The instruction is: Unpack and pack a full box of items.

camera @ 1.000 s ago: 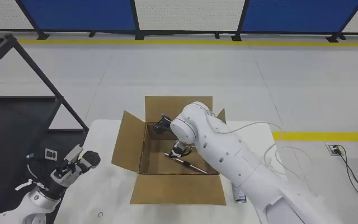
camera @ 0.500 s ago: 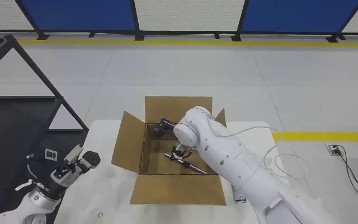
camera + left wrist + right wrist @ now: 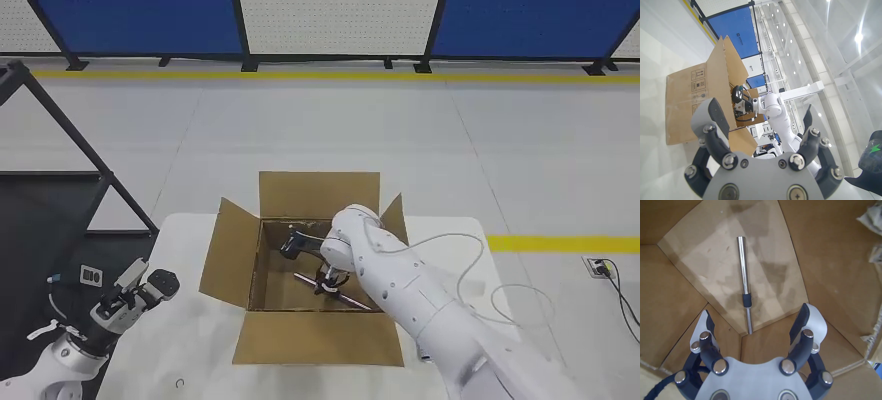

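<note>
An open cardboard box stands on the white worktop, with its flaps folded outward. On the floor of the box lies one shiny metal rod with a short black sleeve, flat, one end reaching into a corner. The right end effector is inside the box, just above the rod, its fingers wide apart and holding nothing. The left end effector is well apart from the box, beyond a side flap, also spread apart and empty.
</note>
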